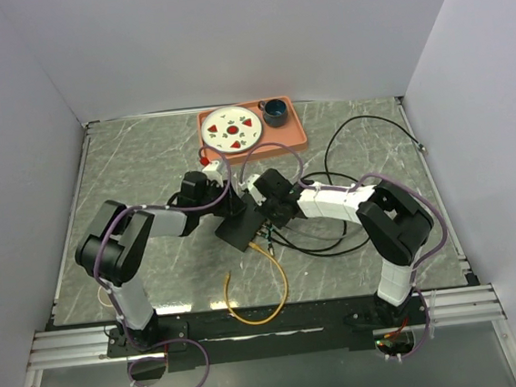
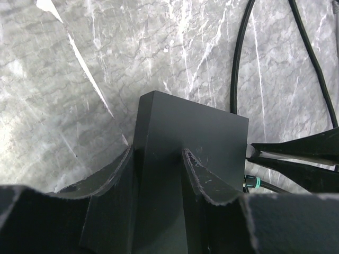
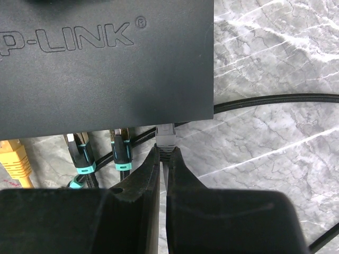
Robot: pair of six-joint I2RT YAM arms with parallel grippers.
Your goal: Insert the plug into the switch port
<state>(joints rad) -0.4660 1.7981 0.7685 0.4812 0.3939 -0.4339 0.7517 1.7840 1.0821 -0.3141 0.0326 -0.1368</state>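
Here, plug [image 3: 166, 138] at switch [image 3: 106, 69] near edge.

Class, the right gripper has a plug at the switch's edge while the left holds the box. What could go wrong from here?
The right gripper pinches the grey plug only at its tail, so it may tilt or slip when pushed. The left gripper grips the switch at one end; the push could pivot it. A teal-banded plug sits close beside; the gripper might snag it.

The left arm [image 1: 122, 248] and right arm [image 1: 385, 227] have black joints and white links. Purple cables [image 1: 270, 145] loop along both. The fingers [image 2: 114, 174] are matte black.
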